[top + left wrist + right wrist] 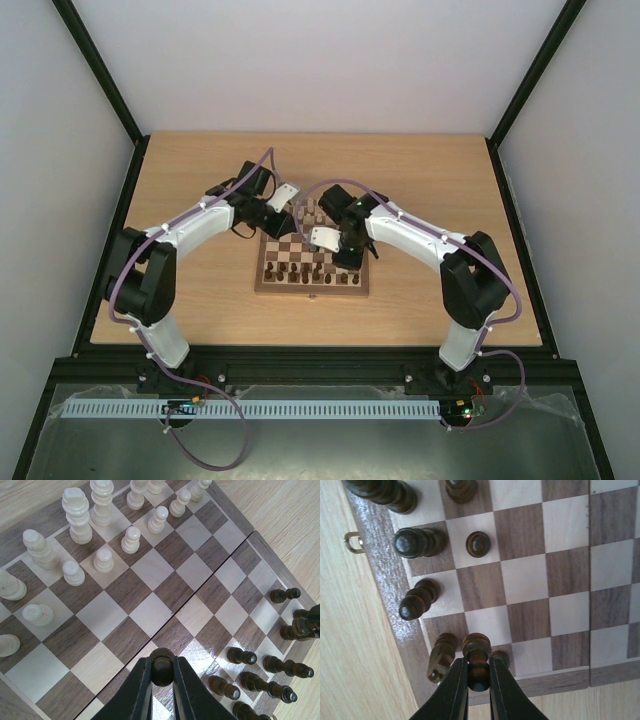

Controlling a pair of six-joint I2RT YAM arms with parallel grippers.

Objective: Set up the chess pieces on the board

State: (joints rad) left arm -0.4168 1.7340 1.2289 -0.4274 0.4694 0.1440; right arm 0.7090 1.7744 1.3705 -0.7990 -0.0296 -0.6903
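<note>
The board (310, 290) lies mid-table. Pale chess pieces (102, 560) stand in its far rows, and dark chess pieces (280, 666) stand in its near rows. My left gripper (162, 666) is shut on a dark pawn (162, 669) and holds it over the middle squares by the board's left edge. My right gripper (478, 672) is shut on another dark pawn (477, 650) above the board's near right corner. A dark knight (440, 656) stands just left of that pawn. In the top view the left gripper (277, 225) and the right gripper (352, 262) are both over the board.
A brass latch (352, 542) sticks out from the board's near border. Other dark pieces (417, 542) crowd the near rows beside my right gripper, and a lone dark pawn (478, 544) stands one row in. Bare wooden table (440, 190) surrounds the board.
</note>
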